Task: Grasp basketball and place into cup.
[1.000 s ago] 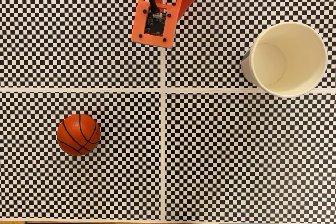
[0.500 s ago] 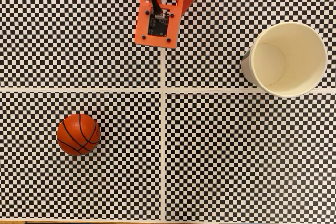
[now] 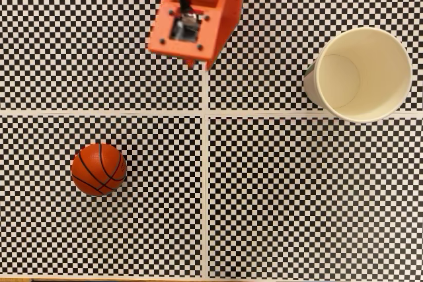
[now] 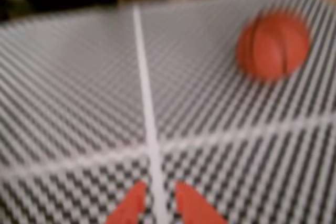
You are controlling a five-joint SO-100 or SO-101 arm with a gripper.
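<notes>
The basketball (image 3: 98,169) rests on the checkered mat at the lower left of the fixed view, and it appears blurred at the upper right of the wrist view (image 4: 273,45). The cream-white cup (image 3: 362,74) stands upright at the right of the fixed view, its pale inside empty. My gripper (image 4: 157,199) pokes in at the bottom of the wrist view as two orange fingertips with a narrow gap and nothing between them. The arm's orange head (image 3: 195,14) hangs at the top centre of the fixed view, far from both ball and cup.
White tape lines (image 3: 205,163) cross the black-and-white checkered mat (image 3: 297,196). The mat's front edge runs along the bottom of the fixed view. Dark furniture shows beyond the mat's far edge in the wrist view.
The arm's orange head has swung a little to the left and looks larger in the fixed view. Ball and cup have not moved.
</notes>
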